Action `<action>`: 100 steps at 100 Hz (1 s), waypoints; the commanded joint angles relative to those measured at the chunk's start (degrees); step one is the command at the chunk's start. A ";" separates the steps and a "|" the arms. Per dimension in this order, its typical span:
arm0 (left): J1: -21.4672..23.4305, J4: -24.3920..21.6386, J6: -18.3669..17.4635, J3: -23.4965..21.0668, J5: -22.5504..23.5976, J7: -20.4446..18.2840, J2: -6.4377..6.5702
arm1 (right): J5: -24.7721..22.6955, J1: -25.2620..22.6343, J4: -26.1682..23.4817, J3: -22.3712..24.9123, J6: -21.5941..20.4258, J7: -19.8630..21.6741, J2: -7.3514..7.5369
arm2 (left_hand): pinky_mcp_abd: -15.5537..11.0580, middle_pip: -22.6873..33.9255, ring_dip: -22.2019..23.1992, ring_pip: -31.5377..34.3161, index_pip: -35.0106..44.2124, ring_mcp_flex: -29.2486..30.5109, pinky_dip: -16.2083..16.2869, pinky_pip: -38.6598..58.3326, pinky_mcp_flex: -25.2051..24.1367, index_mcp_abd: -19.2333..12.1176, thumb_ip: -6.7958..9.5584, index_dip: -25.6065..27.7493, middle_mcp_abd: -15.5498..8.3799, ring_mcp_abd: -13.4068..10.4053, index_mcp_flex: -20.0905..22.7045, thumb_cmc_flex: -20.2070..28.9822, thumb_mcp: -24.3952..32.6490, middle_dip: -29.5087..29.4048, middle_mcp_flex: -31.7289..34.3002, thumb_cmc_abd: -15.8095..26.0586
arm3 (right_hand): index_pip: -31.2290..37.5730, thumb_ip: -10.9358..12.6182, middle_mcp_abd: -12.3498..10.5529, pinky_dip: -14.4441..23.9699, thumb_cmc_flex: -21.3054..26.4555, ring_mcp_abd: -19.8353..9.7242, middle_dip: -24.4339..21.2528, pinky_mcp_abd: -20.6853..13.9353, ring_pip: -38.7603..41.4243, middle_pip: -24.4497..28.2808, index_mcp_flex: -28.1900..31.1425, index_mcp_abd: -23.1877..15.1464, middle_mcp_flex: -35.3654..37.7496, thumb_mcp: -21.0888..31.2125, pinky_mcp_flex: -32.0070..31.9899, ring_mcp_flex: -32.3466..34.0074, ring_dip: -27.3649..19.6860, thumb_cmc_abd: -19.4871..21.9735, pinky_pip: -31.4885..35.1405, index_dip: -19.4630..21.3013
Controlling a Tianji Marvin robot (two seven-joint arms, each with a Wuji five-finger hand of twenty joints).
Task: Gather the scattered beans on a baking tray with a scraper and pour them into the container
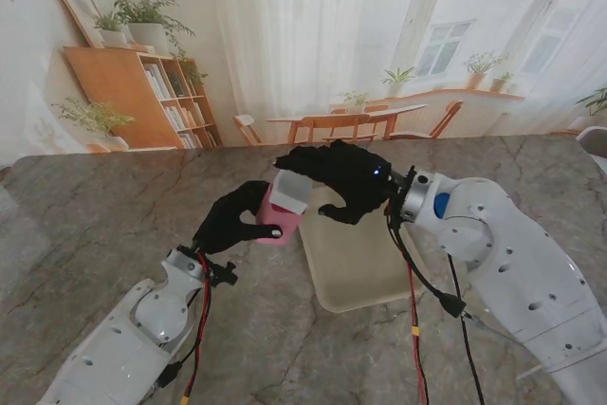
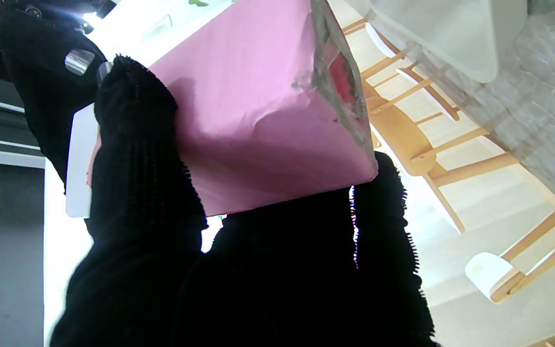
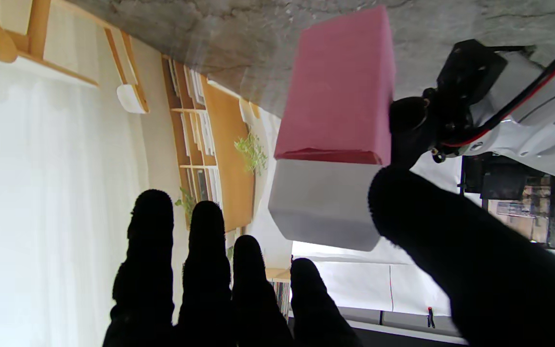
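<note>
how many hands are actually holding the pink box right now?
1. The left hand grips the pink box beside the tray; the right hand hovers open over it, apparently not gripping.

We cannot read any text, label, brand, number or sign in these pictures. The pink container (image 1: 281,215) shows mostly plain pink and white faces, with a red patch on one end. The baking tray (image 1: 360,272) is bare and cream-coloured, without marking. The books on the far left shelf (image 1: 142,92) are too small for us to read their spines.
</note>
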 commanded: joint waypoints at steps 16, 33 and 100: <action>-0.21 0.21 -0.43 0.38 -0.42 -0.17 -0.18 | 1.41 2.50 1.61 -2.87 1.66 0.61 -0.85 | -3.14 8.31 1.24 0.69 14.32 1.49 -0.36 -0.43 0.66 -17.93 2.27 3.02 -16.06 -5.94 3.31 15.40 14.51 2.63 6.54 8.01 | 3.67 -1.02 -2.48 0.38 0.25 -1.71 -0.63 -1.48 2.04 3.74 -1.54 -1.30 0.85 1.11 1.94 2.03 0.85 -1.17 1.62 7.72; -0.06 0.04 -0.26 0.27 -0.29 -0.02 -0.18 | 1.25 4.17 3.77 -5.19 0.90 -1.55 -1.19 | -3.13 8.34 1.26 0.72 14.30 1.50 -0.35 -0.42 0.69 -17.93 2.26 3.05 -16.05 -5.92 3.30 15.37 14.53 2.67 6.57 8.01 | 10.55 -1.34 -7.26 0.55 0.28 -4.06 0.82 -2.20 3.25 6.90 -0.52 -6.90 6.60 1.37 4.51 5.83 1.37 -1.52 2.21 15.04; 0.01 0.05 0.35 0.13 -0.35 -0.05 -0.16 | 4.16 3.66 5.66 -7.50 6.21 -6.32 -2.67 | -2.89 8.33 1.24 0.81 14.07 1.31 -0.22 -0.27 0.41 -17.50 2.25 3.17 -15.70 -5.73 3.15 15.40 14.59 2.79 6.46 8.11 | 57.10 -8.19 -23.66 0.18 -2.96 -11.86 17.08 -1.14 13.49 24.40 18.09 -31.43 31.62 -14.62 8.40 21.10 7.09 7.95 3.27 -4.61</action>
